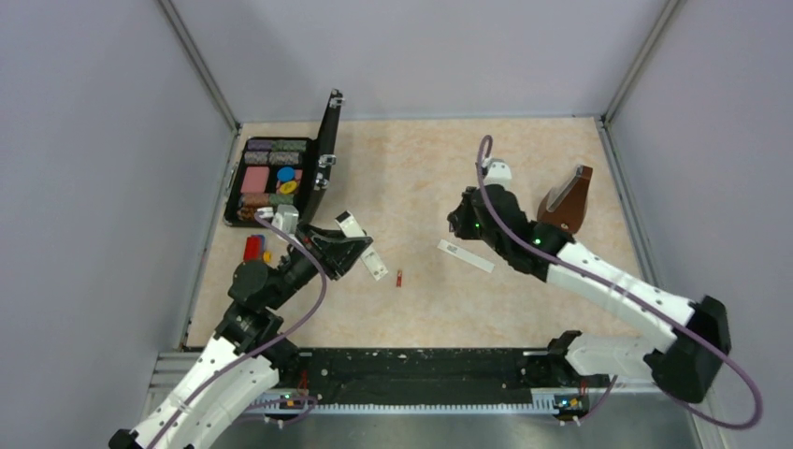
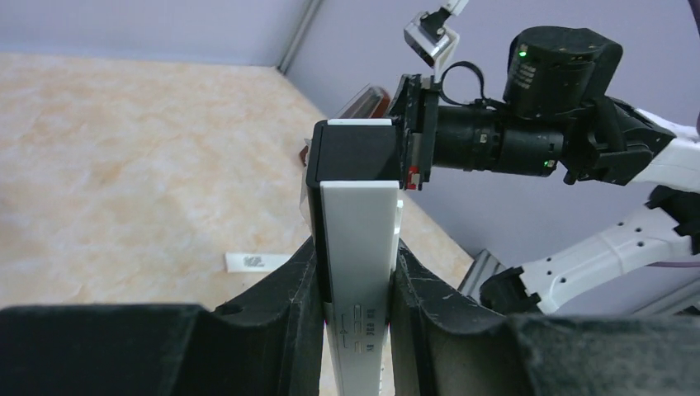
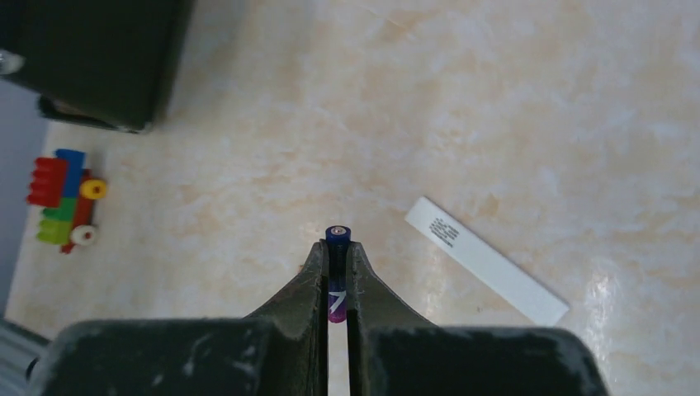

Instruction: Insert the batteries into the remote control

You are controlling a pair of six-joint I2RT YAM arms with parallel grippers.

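My left gripper (image 1: 358,246) is shut on the white remote control (image 1: 351,224) and holds it tilted above the table. In the left wrist view the remote (image 2: 361,239) stands between my fingers, dark section (image 2: 355,153) at the far end. My right gripper (image 3: 337,247) is shut on the dark purple battery (image 3: 337,236), whose blue tip sticks out past the fingertips. In the top view that gripper (image 1: 458,223) hovers right of the remote. The reddish battery (image 1: 399,278) lies on the table between the arms.
A flat white strip (image 1: 465,255) lies on the table under the right wrist and also shows in the right wrist view (image 3: 487,260). An open black case (image 1: 281,178) is at the back left. Toy blocks (image 1: 254,248) sit beside it. A brown metronome (image 1: 568,198) stands at the right.
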